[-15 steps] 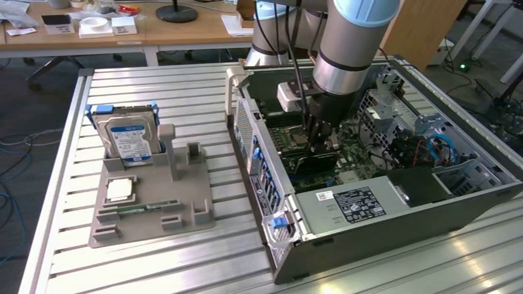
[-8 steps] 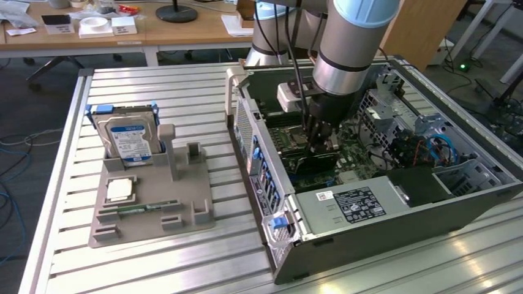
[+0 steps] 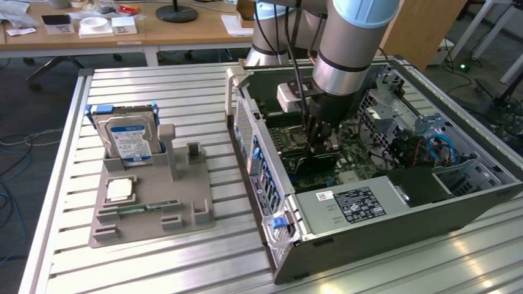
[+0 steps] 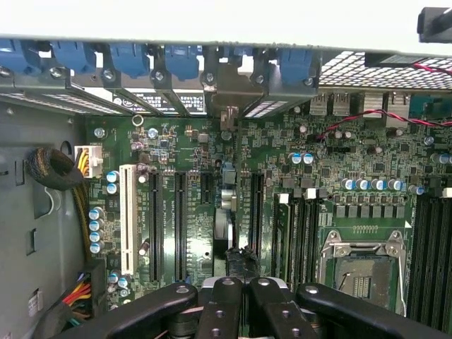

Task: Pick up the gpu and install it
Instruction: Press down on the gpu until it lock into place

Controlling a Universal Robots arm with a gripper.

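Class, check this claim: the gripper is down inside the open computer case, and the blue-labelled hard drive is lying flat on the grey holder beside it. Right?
Not quite. The gripper is indeed inside the open computer case, but the exterior view shows the hard drive standing upright on the grey holder, not lying flat.

Arm's wrist is blocking the gripper point(image 3: 317, 142) fingertips inside the open PC case point(image 3: 278, 245), so contact with the gpu point(image 3: 313, 163) isn't readable. Wrist view is seeing the gpu point(image 4: 227, 212) edge-on, lower end hiding behind the fingers point(image 4: 219, 307). Hard drive point(image 3: 128, 139) label text is too small to read.
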